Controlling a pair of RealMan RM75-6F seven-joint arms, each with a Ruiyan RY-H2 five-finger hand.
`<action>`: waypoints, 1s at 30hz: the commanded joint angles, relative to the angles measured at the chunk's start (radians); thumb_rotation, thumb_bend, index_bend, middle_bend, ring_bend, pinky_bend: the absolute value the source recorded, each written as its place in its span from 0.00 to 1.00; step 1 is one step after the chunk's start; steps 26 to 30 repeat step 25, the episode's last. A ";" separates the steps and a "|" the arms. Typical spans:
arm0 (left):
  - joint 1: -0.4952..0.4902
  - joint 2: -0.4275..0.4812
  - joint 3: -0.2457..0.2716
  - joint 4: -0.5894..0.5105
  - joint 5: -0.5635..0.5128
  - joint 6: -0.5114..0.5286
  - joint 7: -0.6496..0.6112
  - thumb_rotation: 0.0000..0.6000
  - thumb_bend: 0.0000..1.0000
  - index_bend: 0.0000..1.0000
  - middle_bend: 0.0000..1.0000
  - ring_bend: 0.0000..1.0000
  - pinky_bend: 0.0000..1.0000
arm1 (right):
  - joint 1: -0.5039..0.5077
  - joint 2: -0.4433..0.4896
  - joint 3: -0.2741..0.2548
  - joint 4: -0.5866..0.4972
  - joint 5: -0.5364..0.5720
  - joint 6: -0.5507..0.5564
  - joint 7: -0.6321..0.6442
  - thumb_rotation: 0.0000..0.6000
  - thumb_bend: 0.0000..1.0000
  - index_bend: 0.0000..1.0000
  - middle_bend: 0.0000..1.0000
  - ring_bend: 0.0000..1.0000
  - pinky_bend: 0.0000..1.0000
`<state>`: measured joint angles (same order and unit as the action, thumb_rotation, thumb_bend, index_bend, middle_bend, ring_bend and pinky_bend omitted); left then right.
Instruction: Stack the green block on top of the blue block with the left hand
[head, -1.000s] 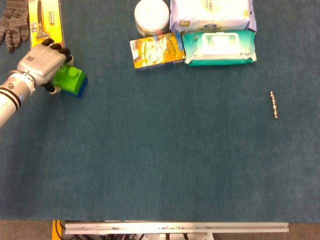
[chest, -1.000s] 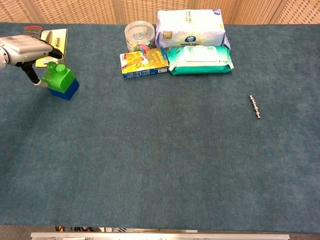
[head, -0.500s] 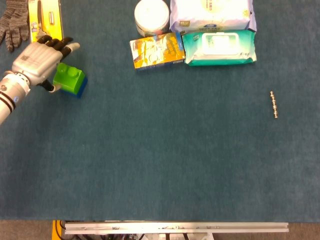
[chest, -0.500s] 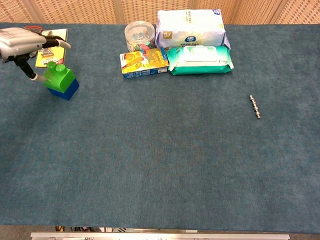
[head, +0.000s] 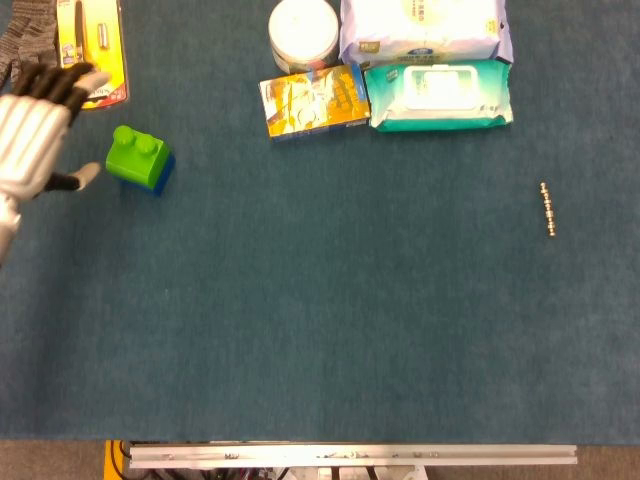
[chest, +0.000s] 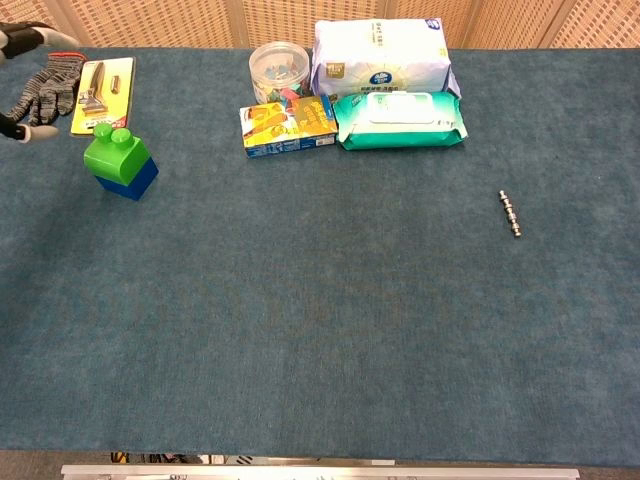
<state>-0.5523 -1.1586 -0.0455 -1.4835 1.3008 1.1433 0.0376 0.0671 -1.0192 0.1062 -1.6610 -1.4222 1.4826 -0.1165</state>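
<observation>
The green block (head: 135, 157) (chest: 114, 152) sits on top of the blue block (head: 160, 176) (chest: 132, 183) at the left of the blue cloth. My left hand (head: 35, 130) hovers just left of the stack, fingers spread apart, holding nothing. A gap of cloth shows between its thumb and the green block. In the chest view only the fingertips (chest: 30, 134) of that hand show at the left edge. My right hand is out of both views.
A yellow tool card (head: 92, 50) and a grey glove (chest: 50, 88) lie behind the stack. A round tub (head: 303, 32), a colourful box (head: 314, 102), a wipes pack (head: 440, 94) and a white bag (head: 422, 28) stand at the back. A small metal rod (head: 548, 208) lies at right.
My left hand let go of the green block, spread its fingers and drew back to the left. The green block stays on the blue one.
</observation>
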 joint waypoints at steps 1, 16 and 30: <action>0.104 -0.031 -0.005 -0.064 -0.040 0.138 0.080 1.00 0.20 0.14 0.13 0.14 0.09 | 0.006 -0.008 -0.002 0.018 -0.008 -0.008 0.016 1.00 0.19 0.45 0.45 0.41 0.47; 0.327 -0.115 0.037 -0.085 0.040 0.420 0.089 1.00 0.20 0.20 0.19 0.16 0.11 | 0.026 -0.021 -0.022 0.043 -0.047 -0.038 0.043 1.00 0.22 0.46 0.47 0.41 0.47; 0.368 -0.112 0.058 -0.104 0.133 0.454 0.098 1.00 0.20 0.22 0.20 0.17 0.11 | 0.030 -0.016 -0.036 0.030 -0.067 -0.046 0.054 1.00 0.22 0.46 0.47 0.41 0.47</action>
